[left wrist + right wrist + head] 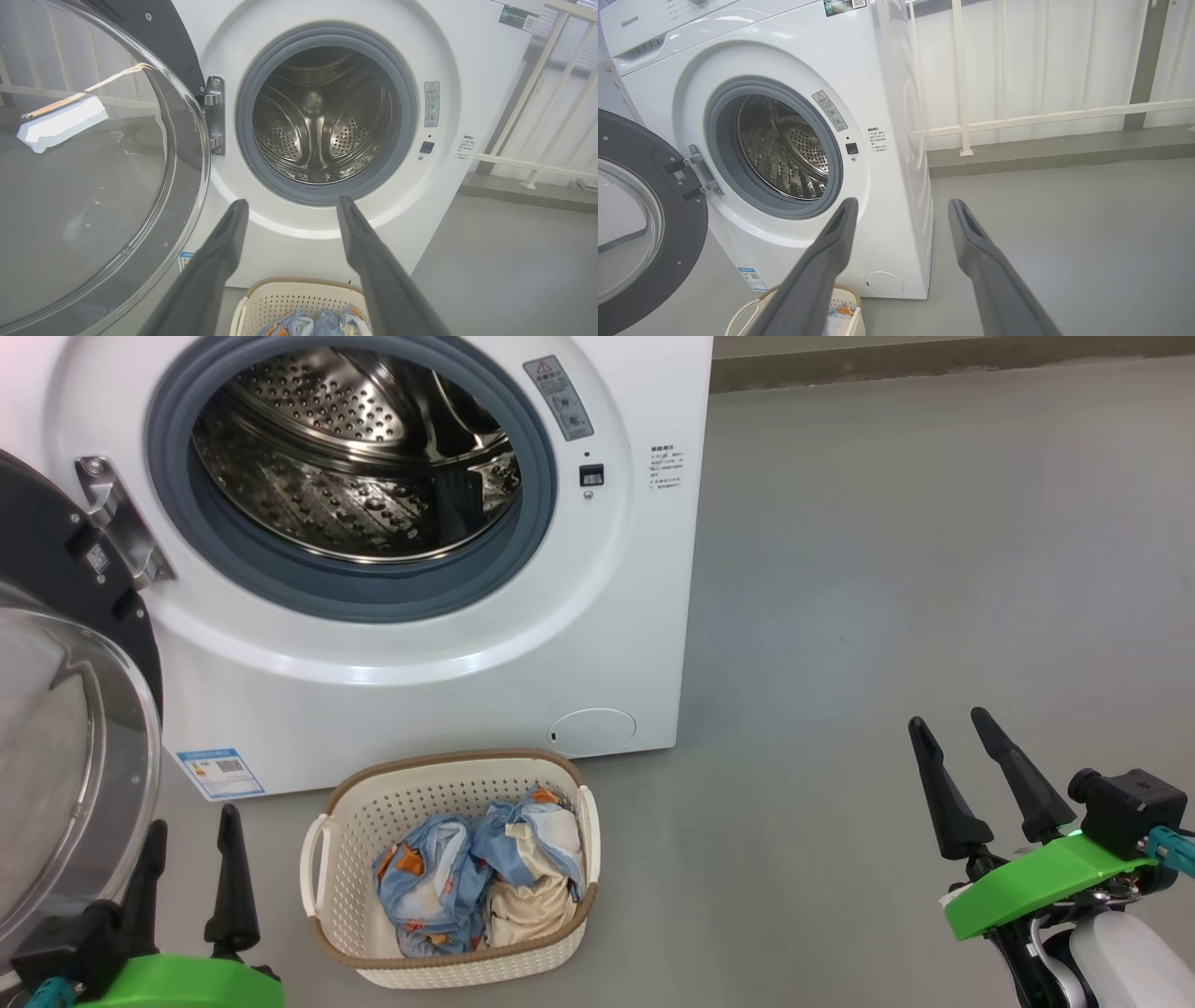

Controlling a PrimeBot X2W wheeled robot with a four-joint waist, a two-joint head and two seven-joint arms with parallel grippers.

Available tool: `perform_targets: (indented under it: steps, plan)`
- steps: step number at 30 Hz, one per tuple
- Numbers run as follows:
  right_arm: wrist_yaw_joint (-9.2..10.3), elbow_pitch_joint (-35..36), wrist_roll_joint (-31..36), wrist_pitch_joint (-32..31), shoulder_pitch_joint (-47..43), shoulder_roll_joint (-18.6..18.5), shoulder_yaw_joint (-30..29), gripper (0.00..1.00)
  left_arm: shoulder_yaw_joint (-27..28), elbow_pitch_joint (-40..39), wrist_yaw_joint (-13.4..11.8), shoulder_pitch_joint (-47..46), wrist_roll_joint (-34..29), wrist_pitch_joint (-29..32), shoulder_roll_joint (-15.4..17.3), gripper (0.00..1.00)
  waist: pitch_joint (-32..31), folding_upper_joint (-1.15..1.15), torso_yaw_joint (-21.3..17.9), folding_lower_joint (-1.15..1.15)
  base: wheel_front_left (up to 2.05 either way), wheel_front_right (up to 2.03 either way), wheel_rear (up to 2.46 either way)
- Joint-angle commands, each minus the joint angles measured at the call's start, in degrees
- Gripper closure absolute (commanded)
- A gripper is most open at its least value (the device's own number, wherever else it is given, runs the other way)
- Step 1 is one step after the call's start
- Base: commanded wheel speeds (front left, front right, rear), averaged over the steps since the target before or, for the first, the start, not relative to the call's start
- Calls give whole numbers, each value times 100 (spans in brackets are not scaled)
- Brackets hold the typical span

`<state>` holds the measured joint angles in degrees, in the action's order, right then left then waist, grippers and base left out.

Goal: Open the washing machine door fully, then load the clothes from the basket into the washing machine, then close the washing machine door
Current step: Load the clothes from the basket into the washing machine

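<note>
Hisense lettering [629,21] tops the washing machine [784,56]; left fingers [231,877] and right fingers [943,793] gape wide.

- I saw smooth grey floor [1069,242] beneath and right of my right gripper [902,201].
- Ahead of it stood a white railing [961,84] on a low grey kerb [1041,151].

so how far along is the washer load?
Done: the large round glossy black door stands wide open on the big white front-loader; its steel drum looks empty. In hand: nothing; left gripper and right gripper are both open. Left: move the light blue and cream clothes from the cream perforated plastic basket into the drum, then close the door.
</note>
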<state>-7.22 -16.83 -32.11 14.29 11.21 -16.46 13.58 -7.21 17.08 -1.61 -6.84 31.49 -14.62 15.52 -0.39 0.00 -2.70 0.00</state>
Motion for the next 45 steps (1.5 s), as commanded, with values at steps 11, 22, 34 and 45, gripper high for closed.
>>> perform_targets:
  steps: [11,22,34,45]
  plan:
    - [-26,165,60,71,117,-69,37,0,288,-157,80,-123,-153,-38,91,0,39,0,24,0,21,-21,0]
    - [-26,170,69,71,91,-14,6,0,358,-155,112,-130,-159,-38,77,0,46,0,51,0,132,-132,0]
    - [-26,183,77,71,81,-3,-3,0,399,-127,142,-133,-148,-38,40,0,50,0,80,0,87,-87,0]
    - [-26,159,56,71,96,-11,28,0,407,-113,164,-130,-163,-38,6,0,53,0,80,0,0,0,0]
